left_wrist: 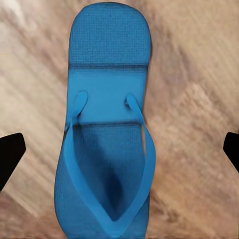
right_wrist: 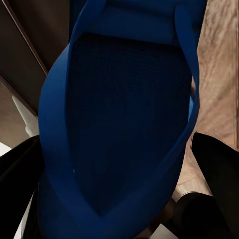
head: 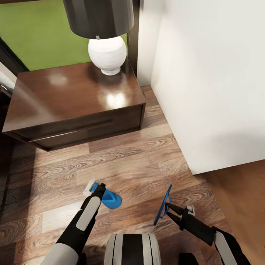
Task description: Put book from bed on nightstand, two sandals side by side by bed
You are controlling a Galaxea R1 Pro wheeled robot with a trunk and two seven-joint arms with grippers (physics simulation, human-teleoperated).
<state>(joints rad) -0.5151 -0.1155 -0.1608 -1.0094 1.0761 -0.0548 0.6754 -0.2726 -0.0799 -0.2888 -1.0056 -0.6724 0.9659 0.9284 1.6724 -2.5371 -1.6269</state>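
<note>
While both arms reached low over the wood floor [head: 121, 162], each had a blue sandal at its tip.
The left gripper [head: 96, 188], jaws spread wide, hung over one sandal [left_wrist: 107, 124] lying flat; the right gripper [head: 170, 210] pinched the other sandal [head: 162, 206] upright on edge. The nightstand [head: 73, 106] with its white lamp [head: 107, 54] stood beyond, on the far left.
</note>
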